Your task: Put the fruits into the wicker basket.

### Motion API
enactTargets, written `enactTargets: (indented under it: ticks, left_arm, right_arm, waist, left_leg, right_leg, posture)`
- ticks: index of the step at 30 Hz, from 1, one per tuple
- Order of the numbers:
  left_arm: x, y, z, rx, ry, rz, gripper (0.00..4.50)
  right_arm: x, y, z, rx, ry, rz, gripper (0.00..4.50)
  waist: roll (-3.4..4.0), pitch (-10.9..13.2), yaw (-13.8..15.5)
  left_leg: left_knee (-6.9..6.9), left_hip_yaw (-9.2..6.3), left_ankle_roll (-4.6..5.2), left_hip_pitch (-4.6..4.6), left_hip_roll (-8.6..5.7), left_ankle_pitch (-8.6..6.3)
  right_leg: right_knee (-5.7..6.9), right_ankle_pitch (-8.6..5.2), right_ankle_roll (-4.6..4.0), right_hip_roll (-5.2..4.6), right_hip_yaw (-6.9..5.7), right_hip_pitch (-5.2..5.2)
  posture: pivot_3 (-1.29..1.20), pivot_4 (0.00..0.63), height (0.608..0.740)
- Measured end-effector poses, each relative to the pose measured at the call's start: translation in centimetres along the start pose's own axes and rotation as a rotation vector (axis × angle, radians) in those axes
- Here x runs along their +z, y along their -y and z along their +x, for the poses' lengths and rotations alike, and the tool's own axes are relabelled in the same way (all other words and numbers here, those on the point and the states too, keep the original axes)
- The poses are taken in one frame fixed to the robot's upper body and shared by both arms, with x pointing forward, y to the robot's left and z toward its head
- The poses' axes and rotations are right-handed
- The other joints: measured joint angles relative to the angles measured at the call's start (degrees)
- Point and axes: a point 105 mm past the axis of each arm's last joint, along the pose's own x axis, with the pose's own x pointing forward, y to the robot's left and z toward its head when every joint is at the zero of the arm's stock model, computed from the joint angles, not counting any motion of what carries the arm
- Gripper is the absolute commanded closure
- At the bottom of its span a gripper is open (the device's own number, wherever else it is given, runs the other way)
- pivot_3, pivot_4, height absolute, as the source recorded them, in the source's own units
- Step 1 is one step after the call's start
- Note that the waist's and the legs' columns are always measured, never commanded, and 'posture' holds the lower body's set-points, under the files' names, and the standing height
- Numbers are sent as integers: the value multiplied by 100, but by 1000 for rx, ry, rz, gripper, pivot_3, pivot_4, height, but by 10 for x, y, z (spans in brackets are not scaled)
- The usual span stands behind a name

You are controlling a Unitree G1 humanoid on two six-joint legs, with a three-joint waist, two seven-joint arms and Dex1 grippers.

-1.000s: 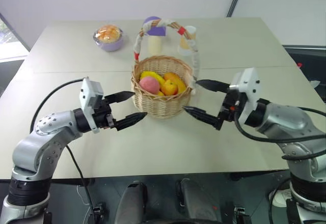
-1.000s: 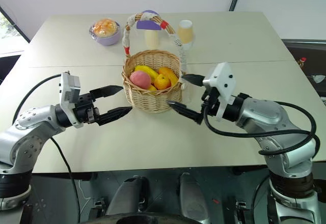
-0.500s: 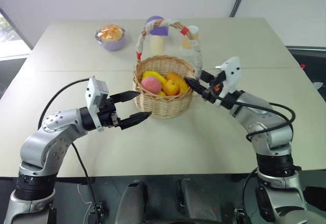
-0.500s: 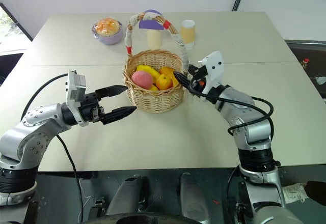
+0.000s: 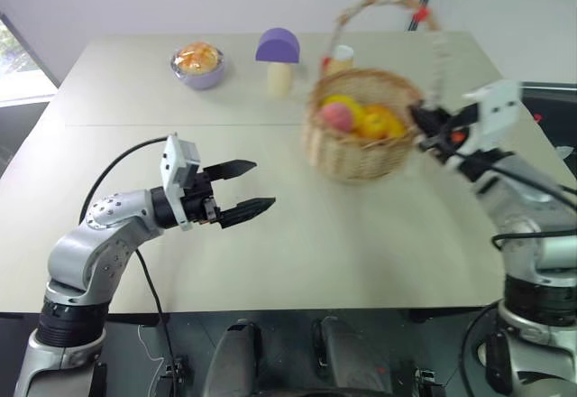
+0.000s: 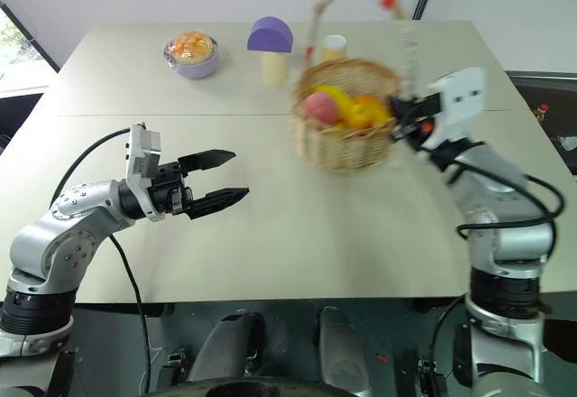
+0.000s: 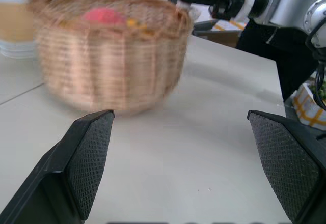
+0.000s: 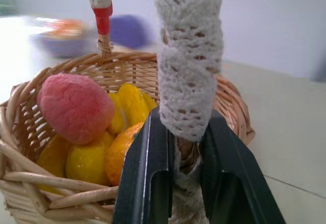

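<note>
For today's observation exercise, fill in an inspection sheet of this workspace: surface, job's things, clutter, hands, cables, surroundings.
Surface: beige table, bare in front.
Job's things: wicker basket holds the fruits, pink peach on top.
Clutter: lavender bowl, purple-capped mushroom, small cup at the far side.
Hands: left hand open, holding nothing; right hand shut on the basket's handle base.
Cables: black cables along both arms.
Surroundings: pale wall behind.

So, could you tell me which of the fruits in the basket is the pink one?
It is the round peach, lying on top at the side of the wicker basket away from the right gripper; the fruits around it are yellow or orange.
</note>
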Motion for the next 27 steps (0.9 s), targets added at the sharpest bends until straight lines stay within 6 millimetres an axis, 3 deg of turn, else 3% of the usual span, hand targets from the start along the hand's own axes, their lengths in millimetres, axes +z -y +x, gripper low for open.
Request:
enactTargets:
  ticks: [3, 5, 7, 15, 18, 22, 27]
  left_arm:
    - [-1, -1, 4, -14, -3, 5, 0]
    - [-1, -3, 6, -13, 3, 5, 0]
    - [-1, -2, 9, -19, 4, 8, 0]
    - [-1, -8, 9, -3, 13, 13, 0]
    - [-5, -13, 7, 20, -1, 6, 0]
    - [-14, -30, 2, 106, -31, -19, 0]
    - [-34, -54, -24, 275, -78, -55, 0]
  right_arm:
    - [-15, 62, -14, -261, -35, 5, 4344]
    - [-29, 86, -21, -367, -56, 20, 4344]
    - [-40, 95, -24, -407, -78, 33, 4344]
    - [-38, 96, -28, -409, -39, 45, 330]
    - [-33, 97, -40, -410, -48, -16, 330]
    - [-29, 106, -72, -406, -70, -75, 330]
    - [-49, 71, -98, -153, -185, -99, 330]
  waist:
    - [0, 0, -7]
    - [2, -1, -52]
    - [9, -1, -110]
    - [26, -6, -162]
    - [26, -6, -125]
    - [28, -8, -13]
    - [28, -10, -56]
  left_leg:
    - [-1, 6, 0, 1, 1, 0]
    - [-1, 12, 0, 5, 5, 0]
    - [-2, 12, 0, 12, 10, 0]
    - [-1, 9, 0, 14, 9, 1]
    - [-1, 8, 0, 12, 7, 1]
    - [0, 9, 0, 10, 4, 1]
    - [-3, 3, 1, 21, 10, 0]
  right_leg:
    - [0, 0, 0, 4, 0, 0]
    - [1, 0, 0, 11, 4, 0]
    - [6, 0, 0, 15, 11, -1]
    - [21, 0, -1, 15, 12, 0]
    - [20, -1, 0, 11, 12, 0]
    - [16, -1, 0, 8, 12, 0]
    - [11, -1, 1, 13, 16, 6]
  posture:
    - [0, 150, 740]
    - [0, 150, 740]
    - [0, 150, 740]
    - [0, 150, 740]
    - [0, 150, 740]
    - [0, 150, 740]
    - [0, 150, 740]
